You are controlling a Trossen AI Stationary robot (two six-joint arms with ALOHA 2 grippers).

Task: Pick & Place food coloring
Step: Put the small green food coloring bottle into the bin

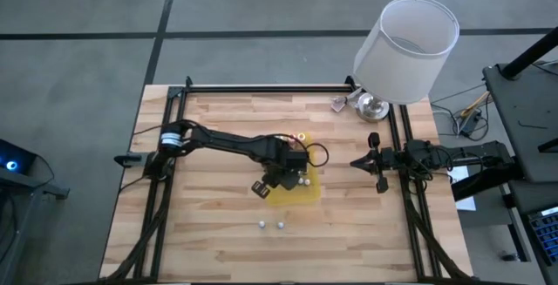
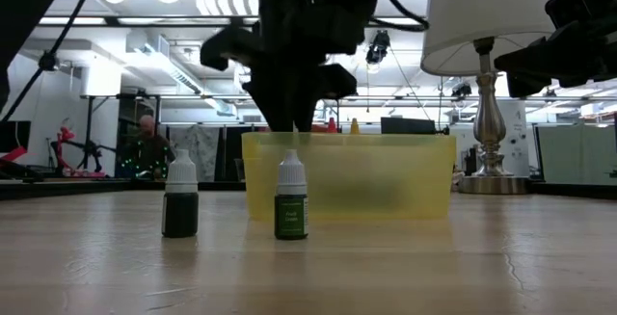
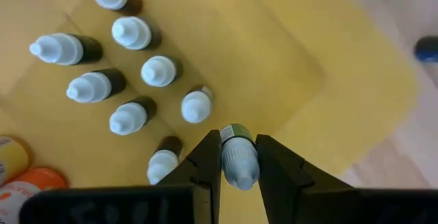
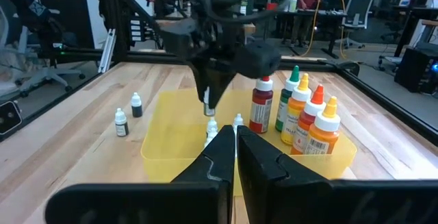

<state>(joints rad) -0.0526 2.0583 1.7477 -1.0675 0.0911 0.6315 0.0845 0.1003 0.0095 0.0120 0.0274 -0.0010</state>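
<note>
My left gripper [image 3: 238, 148] hangs over the yellow tray [image 1: 309, 195] at the table's middle, shut on a tiny food coloring bottle [image 3: 237, 157] with a white cap and a green label. Several more white-capped little bottles [image 3: 159, 71] stand upright on the tray's floor beside it. Two others stand on the wood in front of the tray [image 2: 180, 199] [image 2: 291, 202]. My right gripper [image 4: 235, 136] waits shut and level at the table's right edge [image 1: 377, 161]. My left gripper pinches the little bottle at its white cap [image 3: 239, 169] between its two fingers. They come from above, pointing steeply down. The bottle hangs upright below them, its green body [image 3: 235, 133] clear of the tray floor, above the tray's inside [image 4: 207, 104].
Larger red, green and orange dropper bottles [image 4: 301, 107] stand in the tray's far part. A lamp with a white shade [image 1: 405, 50] stands at the table's far right corner. Bare wood [image 1: 200, 224] lies left of and in front of the tray.
</note>
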